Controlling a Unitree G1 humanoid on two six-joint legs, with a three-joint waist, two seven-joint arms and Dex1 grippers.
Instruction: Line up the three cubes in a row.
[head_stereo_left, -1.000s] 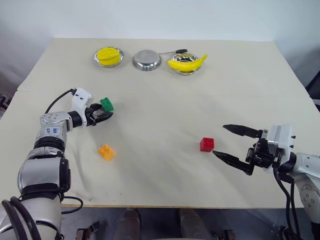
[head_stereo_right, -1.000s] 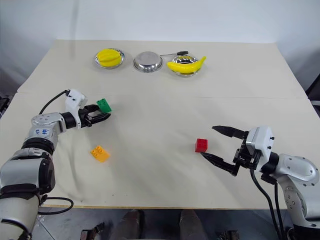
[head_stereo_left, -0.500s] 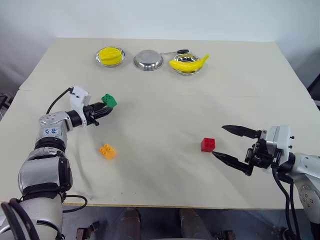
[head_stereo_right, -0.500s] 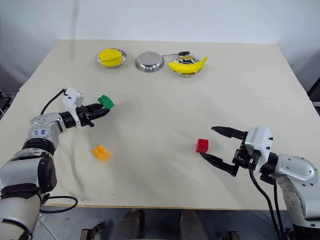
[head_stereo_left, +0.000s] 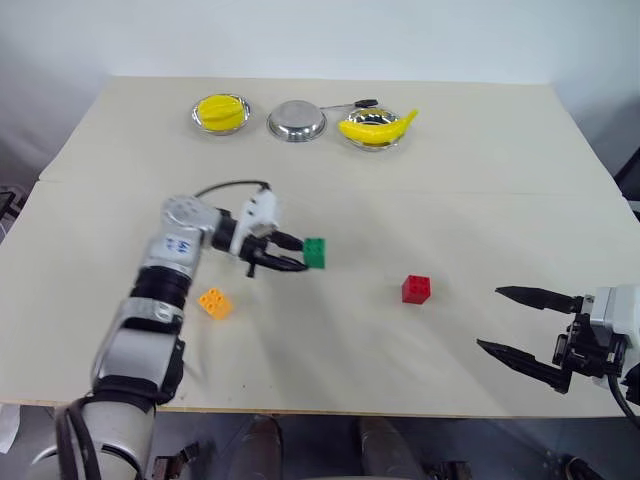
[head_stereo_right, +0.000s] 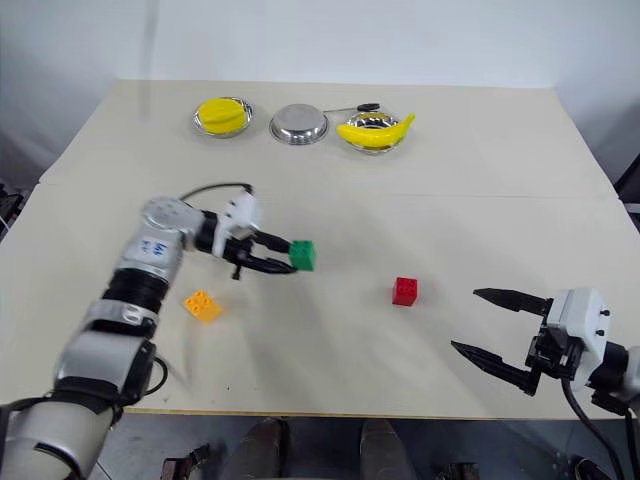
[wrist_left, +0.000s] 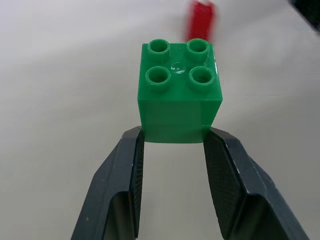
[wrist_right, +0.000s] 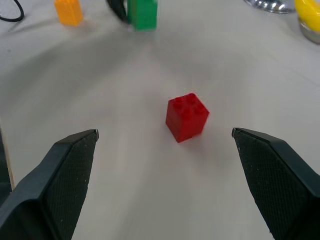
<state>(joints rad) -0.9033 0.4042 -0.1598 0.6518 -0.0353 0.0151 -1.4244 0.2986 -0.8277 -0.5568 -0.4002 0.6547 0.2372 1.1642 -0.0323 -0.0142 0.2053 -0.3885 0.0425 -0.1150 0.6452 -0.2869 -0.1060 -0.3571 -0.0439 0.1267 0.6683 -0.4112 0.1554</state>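
While my left gripper (head_stereo_left: 300, 258) carries the green cube (head_stereo_left: 315, 253), these are the items on the table (head_stereo_left: 480, 150) as I read them from the remote station.

Item one, green cube: clamped between both black fingers (wrist_left: 124, 170) at its lower sides, studs up, held near the table's middle. I judge it is held low and level so that it can be set down square, studs upward like the others.

Item two, red cube (head_stereo_left: 416, 289): resting free on the table, at about 4 o'clock from the green one and near it. It sits centrally, so I take it as the anchor for the row.

Item three, orange cube (head_stereo_left: 214, 302): lying free at about 8 o'clock from the green cube, just right of my left forearm, well apart from the red one. It looks like the last piece to bring in.

Item four, right gripper (head_stereo_left: 520, 322): fingers spread wide, grasping nothing, parked at about 4 o'clock from the red cube and apart from it. My guess is it stands off to leave the left arm room.

Item five, not for this job: three steel bowls (head_stereo_left: 296, 120) at the far edge, the two outer ones holding yellow fruit (head_stereo_left: 375, 127).
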